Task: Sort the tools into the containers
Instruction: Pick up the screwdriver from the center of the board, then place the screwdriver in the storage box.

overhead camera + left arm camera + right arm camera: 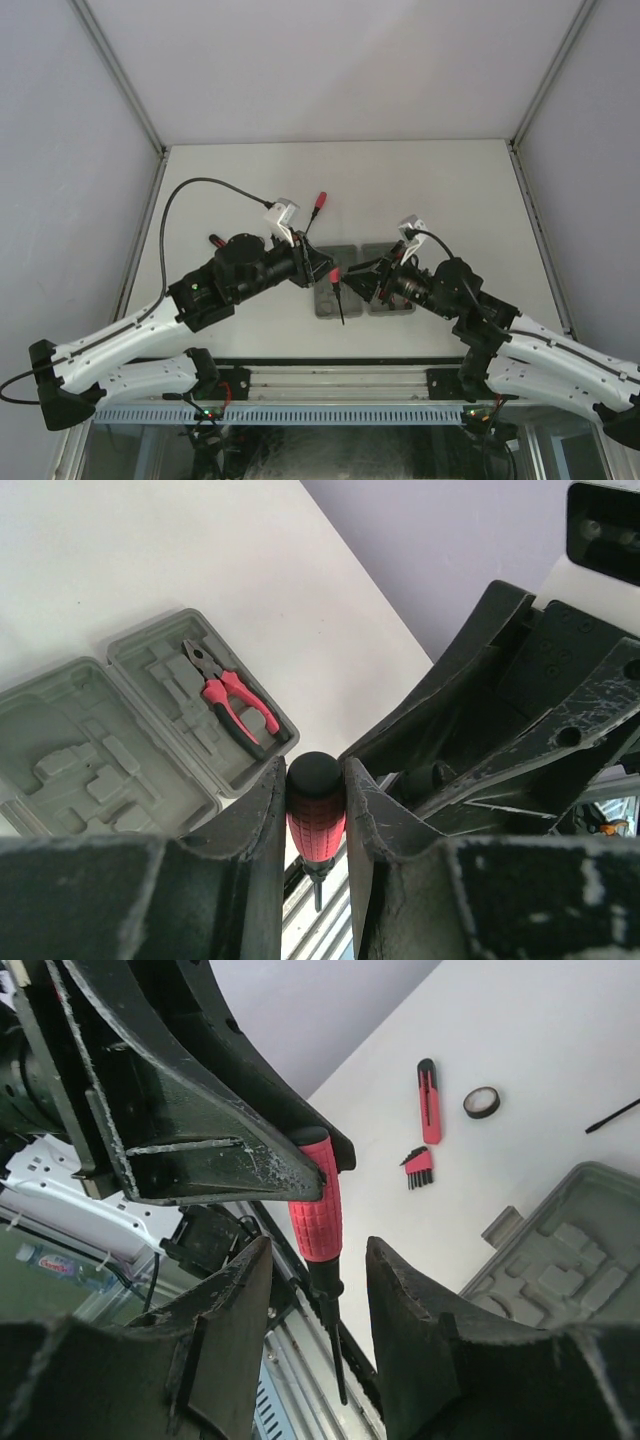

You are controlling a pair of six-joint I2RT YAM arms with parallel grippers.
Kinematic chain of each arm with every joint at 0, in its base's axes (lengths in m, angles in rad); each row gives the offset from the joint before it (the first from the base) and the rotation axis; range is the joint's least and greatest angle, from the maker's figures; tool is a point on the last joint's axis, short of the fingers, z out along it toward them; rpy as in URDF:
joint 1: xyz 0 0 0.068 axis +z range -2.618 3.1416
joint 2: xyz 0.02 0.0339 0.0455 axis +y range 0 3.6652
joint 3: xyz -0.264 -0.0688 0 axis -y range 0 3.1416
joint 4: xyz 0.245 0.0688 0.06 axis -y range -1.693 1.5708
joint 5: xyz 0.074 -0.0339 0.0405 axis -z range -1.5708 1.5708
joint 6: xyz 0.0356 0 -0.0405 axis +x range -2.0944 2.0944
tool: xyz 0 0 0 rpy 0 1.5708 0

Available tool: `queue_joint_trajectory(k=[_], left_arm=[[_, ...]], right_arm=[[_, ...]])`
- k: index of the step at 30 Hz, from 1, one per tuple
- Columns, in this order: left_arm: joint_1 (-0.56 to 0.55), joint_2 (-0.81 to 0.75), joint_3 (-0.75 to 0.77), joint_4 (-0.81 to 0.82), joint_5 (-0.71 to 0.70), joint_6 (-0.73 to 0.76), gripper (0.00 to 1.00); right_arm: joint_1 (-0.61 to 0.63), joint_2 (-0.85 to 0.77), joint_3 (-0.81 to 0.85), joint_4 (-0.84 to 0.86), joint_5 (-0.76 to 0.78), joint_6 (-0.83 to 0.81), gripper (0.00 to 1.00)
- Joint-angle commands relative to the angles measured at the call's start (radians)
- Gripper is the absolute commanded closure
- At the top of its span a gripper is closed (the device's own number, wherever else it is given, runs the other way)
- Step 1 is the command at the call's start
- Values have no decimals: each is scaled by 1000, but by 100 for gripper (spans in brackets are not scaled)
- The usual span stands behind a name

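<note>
- Screwdriver (316, 825) looks light and stiff; grab the ribbed red handle, not the skinny shaft.
- Left gripper (314, 780) clamped on that handle, right gripper (318, 1260) jaws apart just short of it.

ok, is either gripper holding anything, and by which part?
Left gripper clamps the screwdriver by its red handle, just under the black cap. Right gripper stands open just short of the same screwdriver, holding nothing.

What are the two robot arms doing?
The left gripper is clamped on a red-handled screwdriver, holding it up by the grey trays. The right gripper is open just short of the same screwdriver. A pair of pliers already lies in one tray.
</note>
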State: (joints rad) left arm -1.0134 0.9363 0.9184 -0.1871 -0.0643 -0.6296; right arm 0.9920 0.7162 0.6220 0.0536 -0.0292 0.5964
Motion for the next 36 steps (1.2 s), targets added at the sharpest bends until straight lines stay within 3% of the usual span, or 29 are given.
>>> queue_joint_trajectory(k=[1,17,27,29,31,36], left_arm=[[-1,-2,53,37,21,-23,100],[-1,14,45,64,70,-36,100],[0,11,34,67,69,-37,99],[-1,11,36,63,61,-37,94],[0,13,38,55,53,-37,78],[5,6,39,49,45,-36,56]], right_arm=[[21,29,53,46,-11,-27,58],[62,77,72,76,61,-66,60],[68,94,71,73,89,-59,80],[68,94,71,64,99,-56,87],[69,94,72,56,107,-52,95],[60,93,72,27,137,-50,100]])
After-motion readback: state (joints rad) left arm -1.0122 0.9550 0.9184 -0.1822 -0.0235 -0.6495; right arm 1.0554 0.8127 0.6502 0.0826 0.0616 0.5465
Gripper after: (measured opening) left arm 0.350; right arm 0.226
